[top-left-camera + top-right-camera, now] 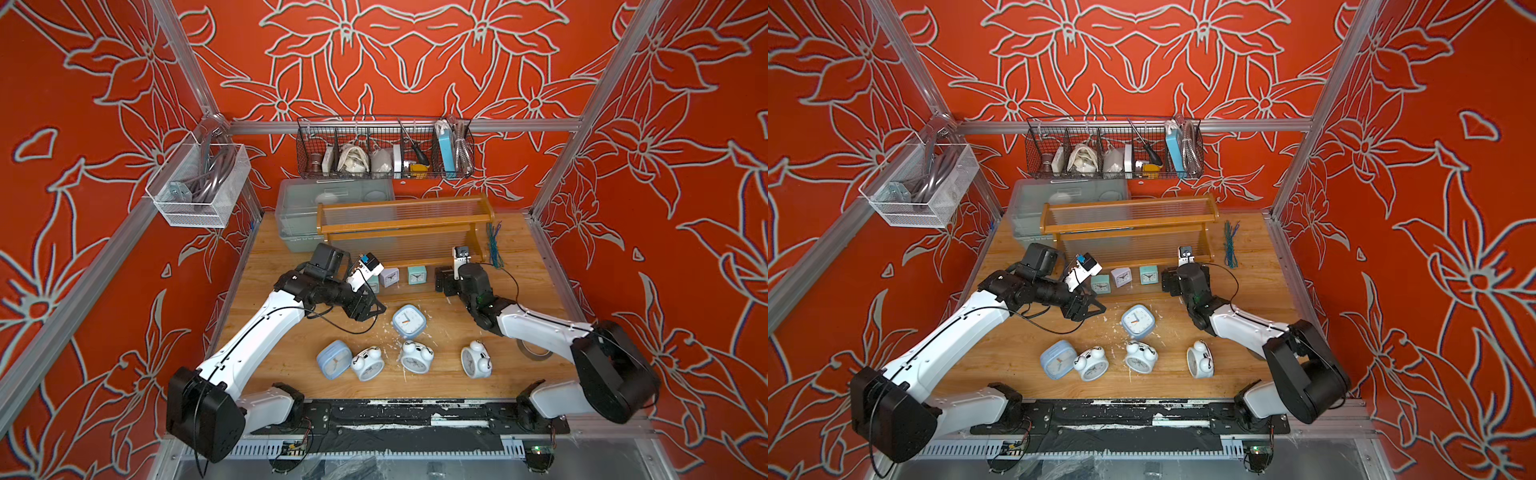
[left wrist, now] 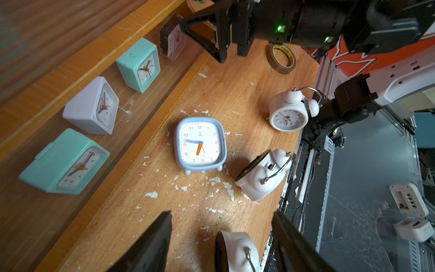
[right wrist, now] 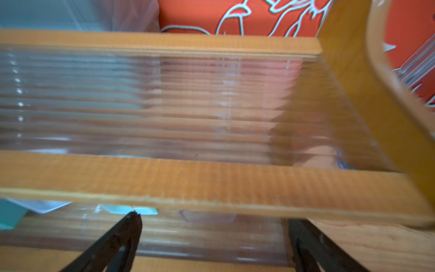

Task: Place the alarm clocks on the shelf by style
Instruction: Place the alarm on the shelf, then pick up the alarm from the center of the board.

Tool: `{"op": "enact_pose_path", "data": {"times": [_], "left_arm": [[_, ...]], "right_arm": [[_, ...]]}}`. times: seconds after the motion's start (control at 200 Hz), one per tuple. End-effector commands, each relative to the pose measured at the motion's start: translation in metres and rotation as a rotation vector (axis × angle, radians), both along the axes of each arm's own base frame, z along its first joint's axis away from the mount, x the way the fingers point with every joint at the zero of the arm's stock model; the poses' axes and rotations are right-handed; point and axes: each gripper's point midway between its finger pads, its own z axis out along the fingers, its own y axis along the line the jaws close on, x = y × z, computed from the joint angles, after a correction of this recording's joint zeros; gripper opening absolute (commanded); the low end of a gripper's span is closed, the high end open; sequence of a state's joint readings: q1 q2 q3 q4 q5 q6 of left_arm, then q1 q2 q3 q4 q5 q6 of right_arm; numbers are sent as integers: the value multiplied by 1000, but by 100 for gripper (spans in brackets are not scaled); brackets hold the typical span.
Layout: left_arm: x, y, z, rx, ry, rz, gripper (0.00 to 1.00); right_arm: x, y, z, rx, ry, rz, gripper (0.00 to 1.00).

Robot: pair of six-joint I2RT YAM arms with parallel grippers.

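There was the shelf (image 1: 405, 226), an orange-brown stepped rack with ribbed see-through panels, standing along the desk's far edge, and look at that bottom tier: four little cubes in a row! A teal cube (image 2: 68, 162), a whitish-lilac cube (image 2: 93, 106), a second teal cube (image 2: 138, 64) and, last toward the right edge, a dark cube (image 2: 173, 44) in a clear casing. The right end effector (image 3: 214, 217) sat just beside that dark one, jaws spread wide and off the clock. The left end effector (image 2: 222, 213) hovered over the middle of the desk, jaws apart too, clamped on nothing. Down on the desk (image 1: 291, 332), toward the near edge, lay the rest: a face-up light-blue clock (image 1: 408, 321) with orange numerals, the other light-blue clock (image 1: 334, 359) nearer the left edge, and three white twin-bell clocks (image 1: 417, 357) in a loose row. The wooden top was flecked with white chips. A tape roll (image 1: 534, 349) sat by the right edge, a grey bin (image 1: 299, 208) filled the far left corner, a black wire basket (image 1: 384, 149) hung on the back wall, and red flower-patterned walls (image 1: 665, 208) closed it all in
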State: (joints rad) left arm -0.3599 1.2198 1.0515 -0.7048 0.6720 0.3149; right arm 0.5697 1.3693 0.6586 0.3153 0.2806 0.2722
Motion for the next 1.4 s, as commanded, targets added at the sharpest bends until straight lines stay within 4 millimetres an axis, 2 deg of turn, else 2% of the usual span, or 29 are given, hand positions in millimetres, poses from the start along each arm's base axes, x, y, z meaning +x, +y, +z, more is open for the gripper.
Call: {"op": "enact_pose_path", "data": {"times": [0.0, 0.195, 0.395, 0.47, 0.601, 0.791, 1.011, 1.131, 1.396], "left_arm": [[-14, 7, 2, 29, 2, -36, 68], [-27, 25, -10, 155, 15, -53, 68], [-44, 59, -22, 361, 32, -67, 69], [-58, 72, -29, 435, 62, -95, 69], [-84, 90, -41, 517, 126, -155, 69], [-100, 104, -63, 585, 193, -165, 70], [-106, 118, -93, 669, 264, -160, 71], [-102, 124, -110, 715, 272, -149, 70], [-97, 120, -123, 707, 282, -152, 65]], "right_arm": [[-23, -8, -11, -7, 118, 18, 100], [-52, 0, 2, 52, 195, 113, 100], [-74, 14, 16, 138, 236, 223, 94], [-82, 23, 20, 164, 251, 278, 92], [-86, 28, 22, 184, 266, 312, 91], [-87, 36, 27, 214, 266, 342, 89], [-90, 40, 35, 242, 257, 367, 89], [-93, 42, 40, 261, 247, 380, 88], [-97, 42, 46, 275, 230, 389, 86]]}}
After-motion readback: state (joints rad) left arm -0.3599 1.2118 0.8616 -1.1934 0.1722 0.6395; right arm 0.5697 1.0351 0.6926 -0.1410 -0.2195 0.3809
